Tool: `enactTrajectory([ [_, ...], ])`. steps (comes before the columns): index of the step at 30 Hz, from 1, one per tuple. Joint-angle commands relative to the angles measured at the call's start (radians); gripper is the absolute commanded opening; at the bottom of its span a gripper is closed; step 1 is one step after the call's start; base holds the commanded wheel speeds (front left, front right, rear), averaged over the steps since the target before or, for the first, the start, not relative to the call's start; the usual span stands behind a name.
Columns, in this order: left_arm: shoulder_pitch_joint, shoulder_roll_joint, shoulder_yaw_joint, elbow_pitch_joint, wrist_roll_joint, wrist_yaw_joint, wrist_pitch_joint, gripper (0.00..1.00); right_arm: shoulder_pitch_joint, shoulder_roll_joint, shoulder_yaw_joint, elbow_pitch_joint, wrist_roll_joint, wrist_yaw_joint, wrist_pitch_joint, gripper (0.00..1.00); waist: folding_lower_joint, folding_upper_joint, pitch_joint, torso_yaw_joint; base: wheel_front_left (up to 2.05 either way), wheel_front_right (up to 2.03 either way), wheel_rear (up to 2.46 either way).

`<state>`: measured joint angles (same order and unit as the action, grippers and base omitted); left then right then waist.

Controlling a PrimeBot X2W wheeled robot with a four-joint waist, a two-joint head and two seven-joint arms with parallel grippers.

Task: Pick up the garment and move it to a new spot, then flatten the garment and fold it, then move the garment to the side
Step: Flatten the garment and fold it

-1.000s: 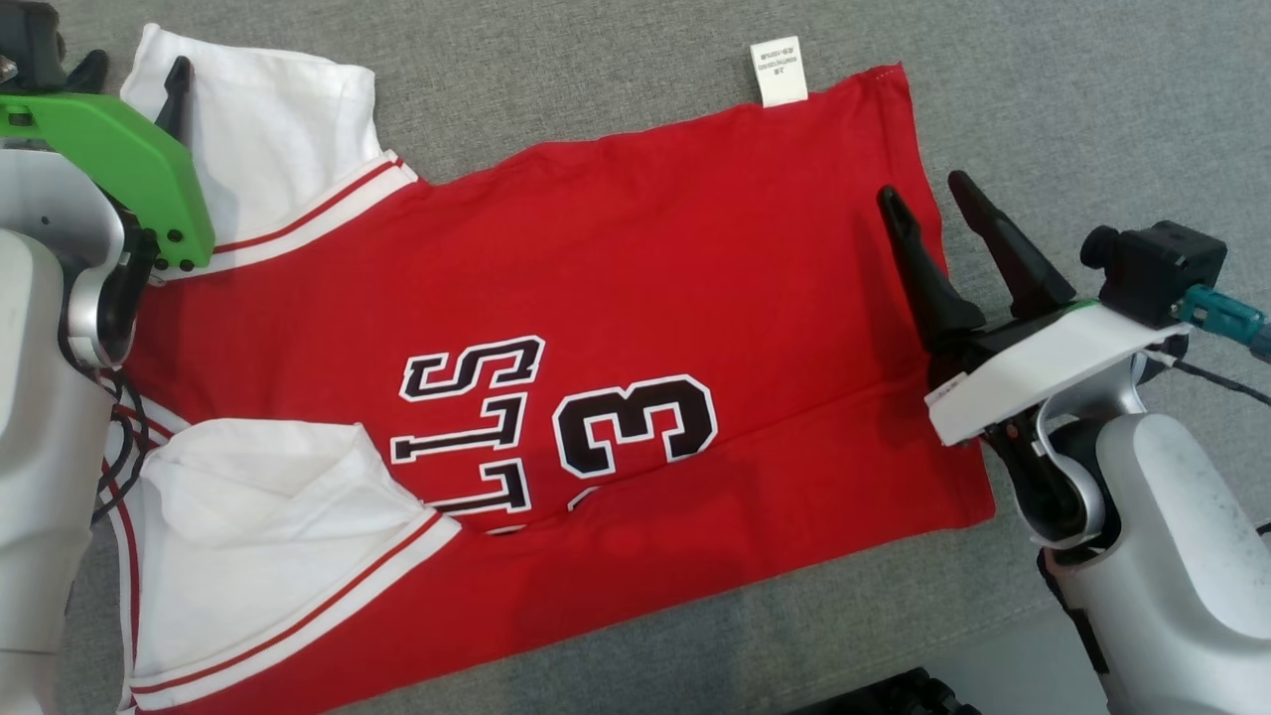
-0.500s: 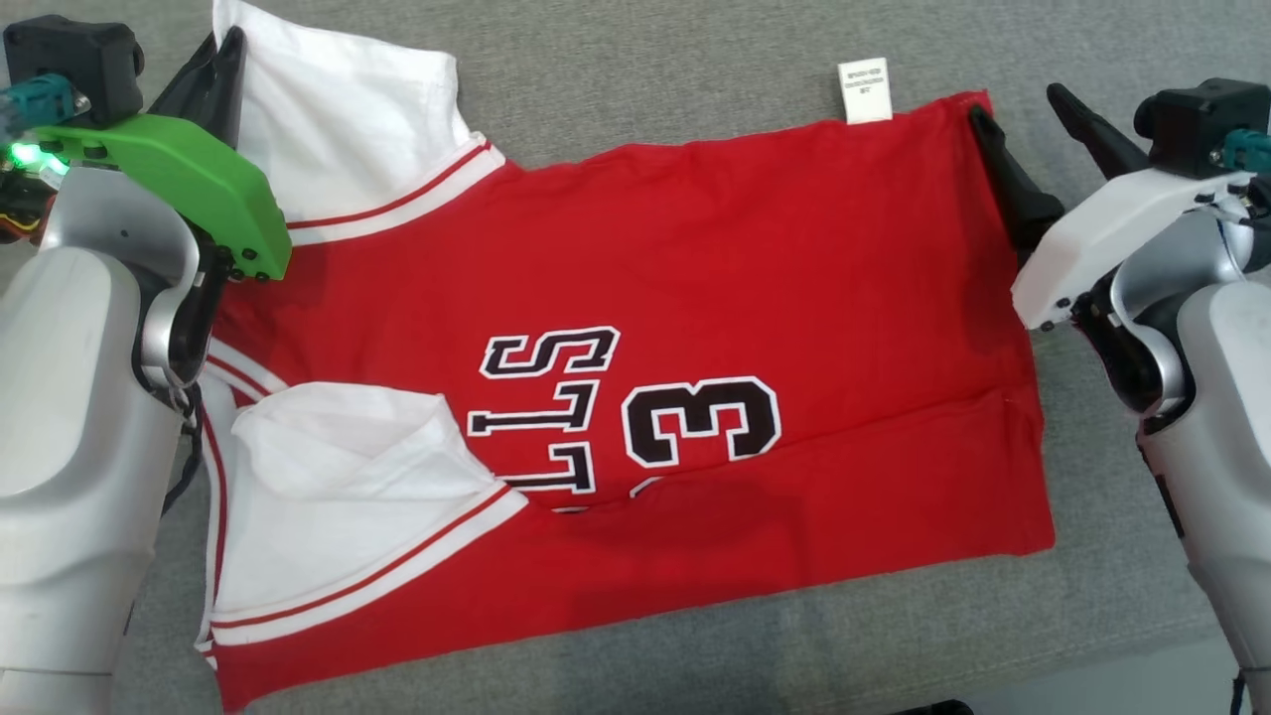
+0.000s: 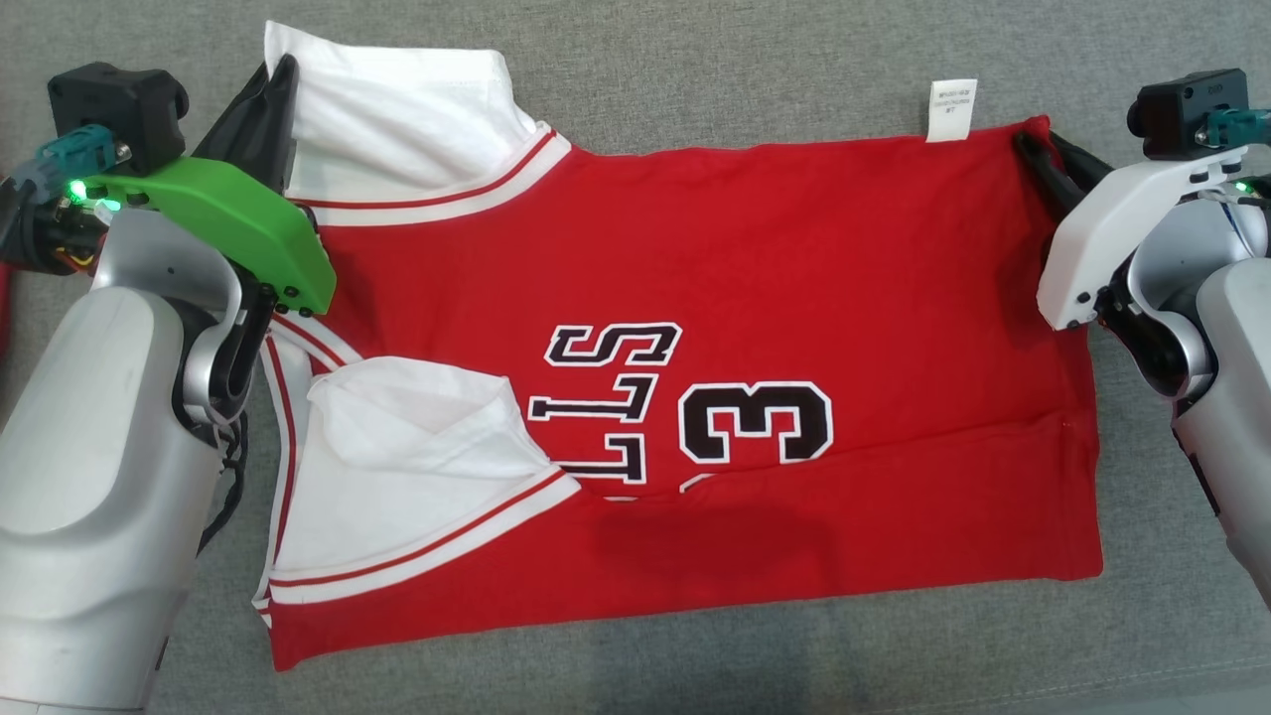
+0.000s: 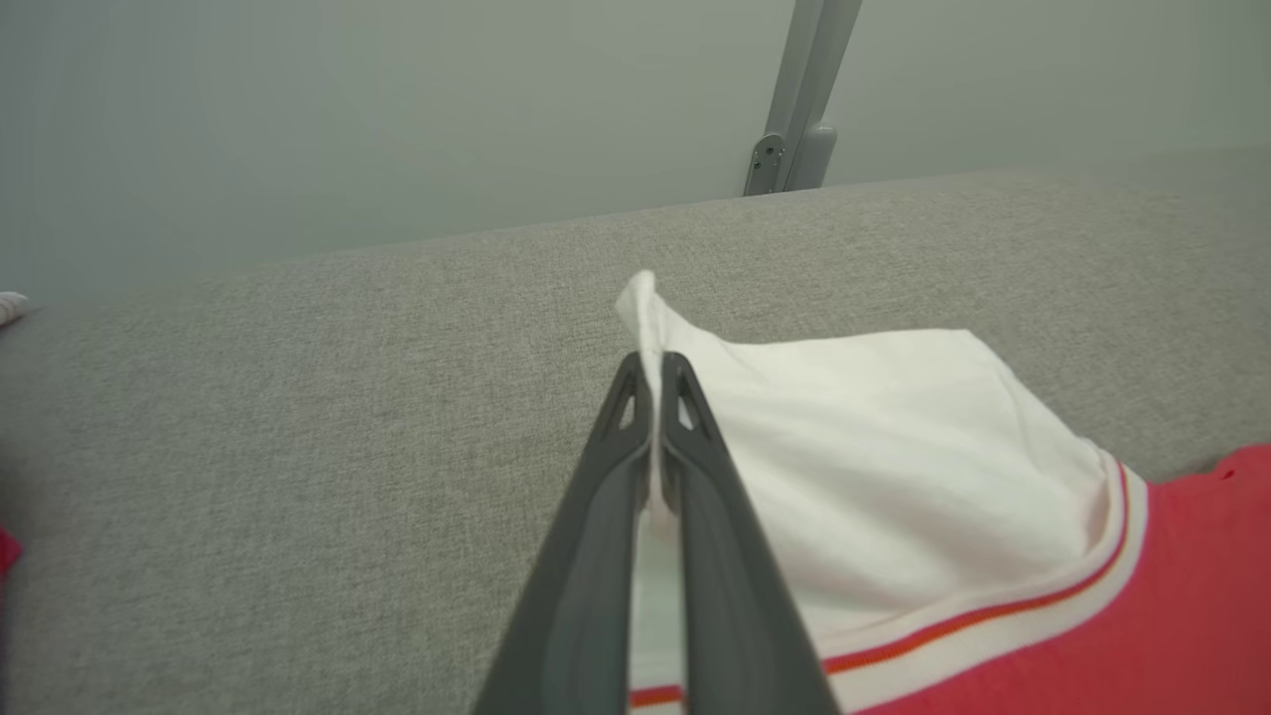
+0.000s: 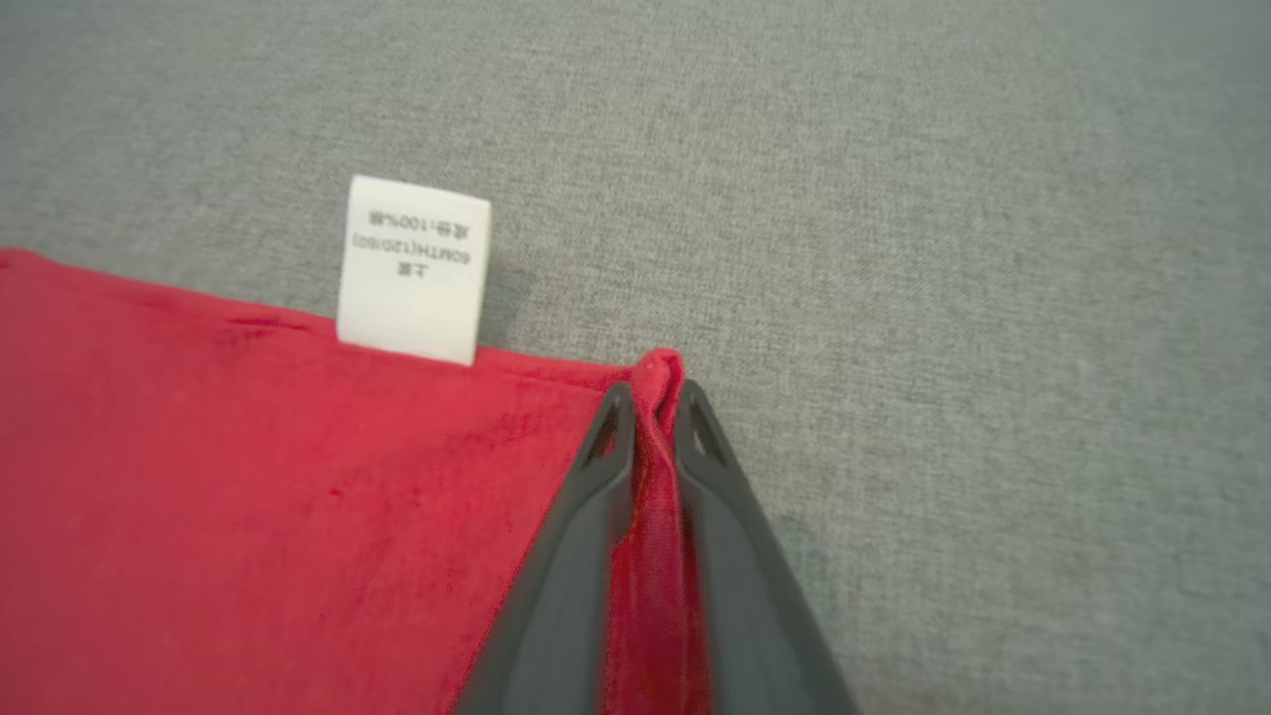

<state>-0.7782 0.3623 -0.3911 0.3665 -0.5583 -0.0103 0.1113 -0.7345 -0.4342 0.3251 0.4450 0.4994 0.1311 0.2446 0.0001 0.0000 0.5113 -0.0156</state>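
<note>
The garment (image 3: 755,258) is a red jersey with white sleeves, black lettering and a "3", spread sideways on grey fabric. Its lower part is folded up over the lettering. My left gripper (image 3: 278,79) is shut on the corner of the far white sleeve (image 4: 844,447), which stands pinched between the fingers in the left wrist view. My right gripper (image 3: 1033,149) is shut on the far red hem corner (image 5: 655,377), a fold of red cloth squeezed between its fingers (image 5: 596,497). A white care label (image 5: 412,268) sticks out of the hem just left of that grip.
The grey upholstered surface (image 3: 695,60) runs on beyond the jersey on all sides. A grey metal post (image 4: 804,99) stands behind its far edge in the left wrist view. A second white sleeve (image 3: 407,467) lies folded over the jersey's near left part.
Both grippers went from open to shut: the left on the far sleeve corner, the right on the far hem corner. The right gripper moved down to that corner. The head camera also shifted.
</note>
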Motion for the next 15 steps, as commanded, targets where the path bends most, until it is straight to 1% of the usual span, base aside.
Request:
enactTrajectory([
  [1,0.017,0.003,0.008,-0.004,-0.006,0.000,-0.013,0.00,-0.007,-0.007,0.006,0.013,0.006,-0.001,-0.011,0.00,-0.0001,0.0000,-0.008,-0.003,0.00,0.00,0.00],
  [5,0.056,0.008,0.024,-0.029,-0.024,-0.003,-0.056,0.00,-0.007,-0.006,0.009,0.014,0.016,-0.001,-0.076,0.00,-0.0001,0.0000,-0.031,-0.010,0.00,0.00,0.00],
  [9,0.131,0.015,0.039,-0.083,-0.030,0.013,-0.112,0.00,0.036,-0.013,0.010,-0.001,0.031,-0.001,-0.140,0.00,-0.0001,0.0000,-0.069,-0.012,0.00,0.00,0.00],
  [15,0.332,0.013,0.050,-0.223,-0.051,0.045,-0.182,0.00,0.156,-0.019,0.013,-0.045,0.059,-0.001,-0.226,0.00,-0.0001,0.0000,-0.147,-0.007,0.00,0.00,0.00],
])
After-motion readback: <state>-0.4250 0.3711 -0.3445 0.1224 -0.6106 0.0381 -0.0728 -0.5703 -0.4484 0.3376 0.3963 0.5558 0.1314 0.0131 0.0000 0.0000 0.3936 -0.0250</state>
